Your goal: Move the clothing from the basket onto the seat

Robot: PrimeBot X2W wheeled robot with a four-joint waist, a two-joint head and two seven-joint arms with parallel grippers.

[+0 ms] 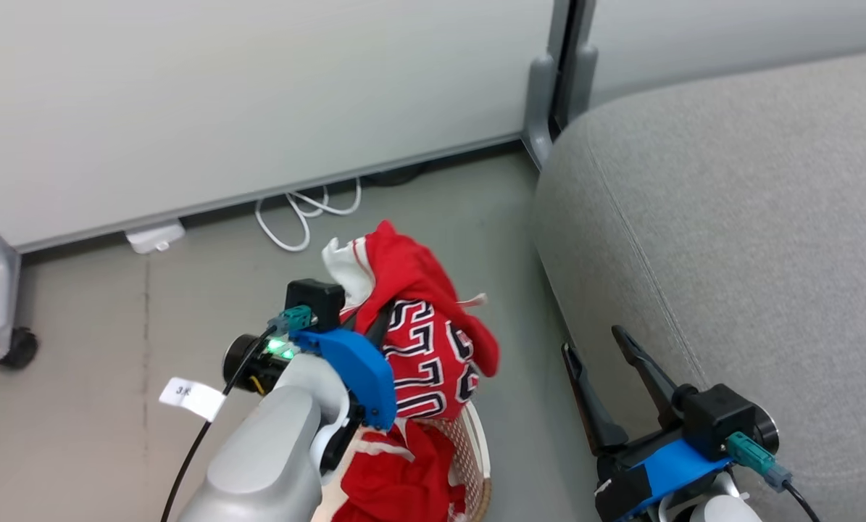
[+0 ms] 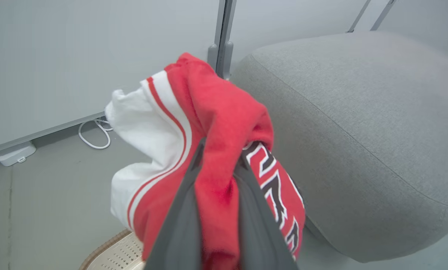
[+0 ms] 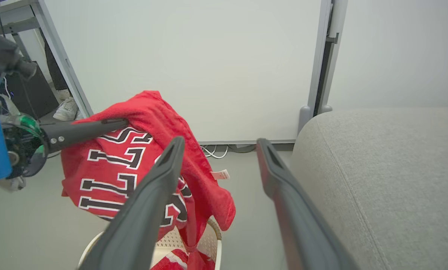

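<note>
- Overhead, the left gripper is clenched on the jersey. Its two dark fingers pinch a red fold, and the cloth hangs lifted above the basket.
- A white panel with red stripes bunches at the top of the held bundle. I cannot tell which garment it belongs to.
- One more red piece with a white stripe lies inside the basket, so there are two red masses of clothing in all.
- The right gripper is released, its two fingers spread wide and holding nothing, just beside the rounded front edge of the seat.
- One seat stands on the robot's right of the one basket, and a strip of grey floor separates them.
- The seat's broad top lies open, with a stitched seam running near its edge.
- Behind, one looped white cable lies at the foot of the wall panel.
</note>
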